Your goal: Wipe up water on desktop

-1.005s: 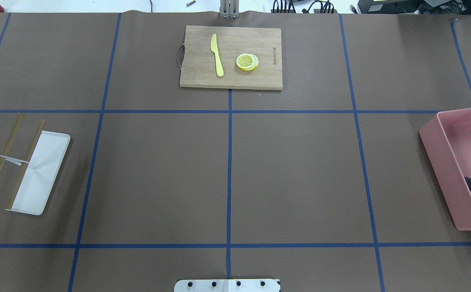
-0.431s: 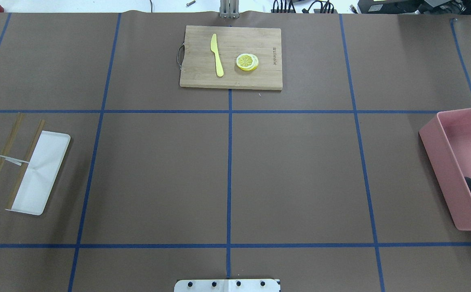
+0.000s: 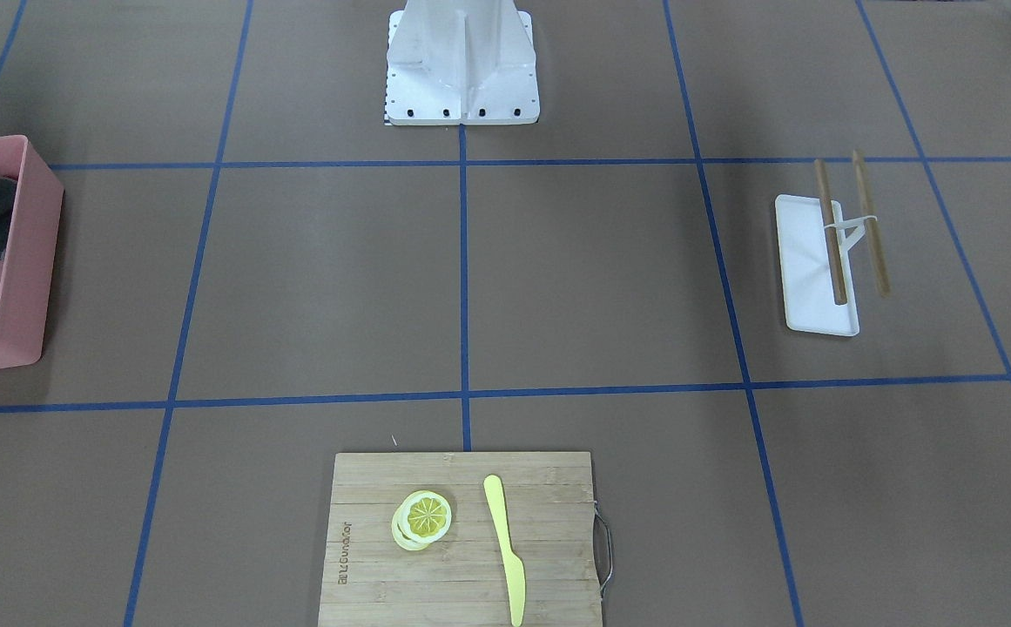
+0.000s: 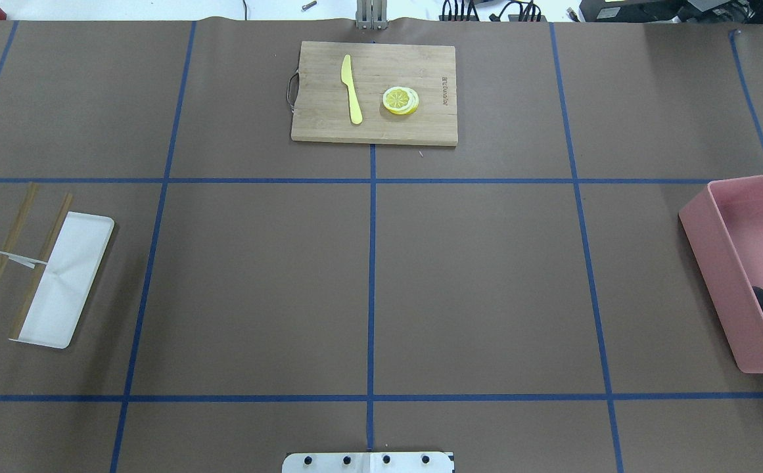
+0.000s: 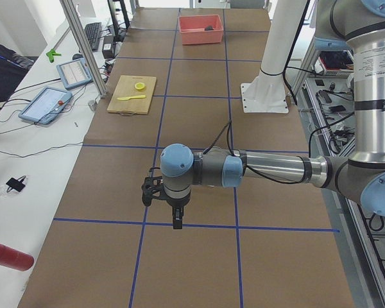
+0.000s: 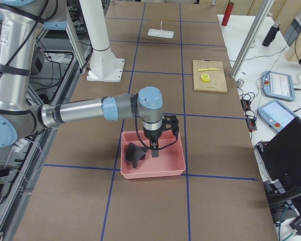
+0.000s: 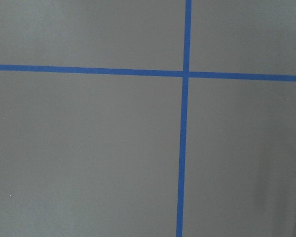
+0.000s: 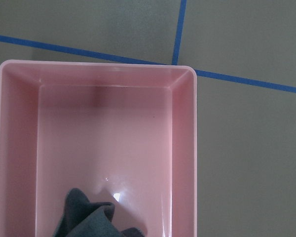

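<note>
A: Across the whole table lies the desktop (image 4: 473,282), brown with blue tape lines; I can pick out no water on it, though a thin film might not show at this distance.

B: Next largest, the pink bin (image 6: 153,155) at the robot's right end, with a dark cloth (image 8: 91,219) bunched in one corner.

A: The right gripper (image 6: 154,150) hangs well above the bin's open floor, beside the cloth. It holds nothing, but only the side view shows it, so I cannot tell how wide it stands.

B: Same for the left gripper (image 5: 176,218), empty too, above bare desktop at the other end.

A: To do this well, I'd shift over the cloth's raised fold, pinch deep into the bunch, and lift straight up clear of the bin wall.
</note>
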Tool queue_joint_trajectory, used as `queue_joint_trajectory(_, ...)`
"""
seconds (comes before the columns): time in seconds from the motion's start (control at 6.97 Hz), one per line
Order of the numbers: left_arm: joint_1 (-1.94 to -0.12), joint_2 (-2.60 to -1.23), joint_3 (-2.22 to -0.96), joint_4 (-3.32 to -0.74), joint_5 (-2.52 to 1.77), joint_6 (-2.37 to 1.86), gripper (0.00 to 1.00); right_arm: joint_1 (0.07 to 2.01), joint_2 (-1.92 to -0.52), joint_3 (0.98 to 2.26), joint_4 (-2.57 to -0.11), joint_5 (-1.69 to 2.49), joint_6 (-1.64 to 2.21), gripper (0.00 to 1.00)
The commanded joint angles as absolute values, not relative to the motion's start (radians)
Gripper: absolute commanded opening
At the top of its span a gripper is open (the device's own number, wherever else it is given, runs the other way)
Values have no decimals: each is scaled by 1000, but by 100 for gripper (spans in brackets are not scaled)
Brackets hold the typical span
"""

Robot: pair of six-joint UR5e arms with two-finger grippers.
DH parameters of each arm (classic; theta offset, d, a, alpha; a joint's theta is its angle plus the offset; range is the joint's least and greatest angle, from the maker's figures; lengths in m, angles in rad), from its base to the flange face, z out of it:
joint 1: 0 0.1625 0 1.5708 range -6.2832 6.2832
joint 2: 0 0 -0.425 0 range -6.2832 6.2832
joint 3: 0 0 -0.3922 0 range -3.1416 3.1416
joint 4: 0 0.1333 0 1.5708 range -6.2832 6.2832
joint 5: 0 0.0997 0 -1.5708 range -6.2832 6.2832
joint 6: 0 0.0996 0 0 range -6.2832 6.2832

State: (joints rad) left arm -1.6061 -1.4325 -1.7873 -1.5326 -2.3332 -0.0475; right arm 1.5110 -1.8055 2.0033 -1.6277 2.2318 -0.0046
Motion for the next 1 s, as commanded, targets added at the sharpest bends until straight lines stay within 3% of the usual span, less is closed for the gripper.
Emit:
queue_joint_trajectory(0.0, -1606, -1433, -1786, -1528, -2333, -48, 99, 1511, -1805, 2008, -1629, 2233, -5, 100)
queue_joint_trajectory(0.86, -1606, -1428, -1784, -1523, -2333, -48, 99, 1511, -1807, 2023, -1629, 2235, -5, 100)
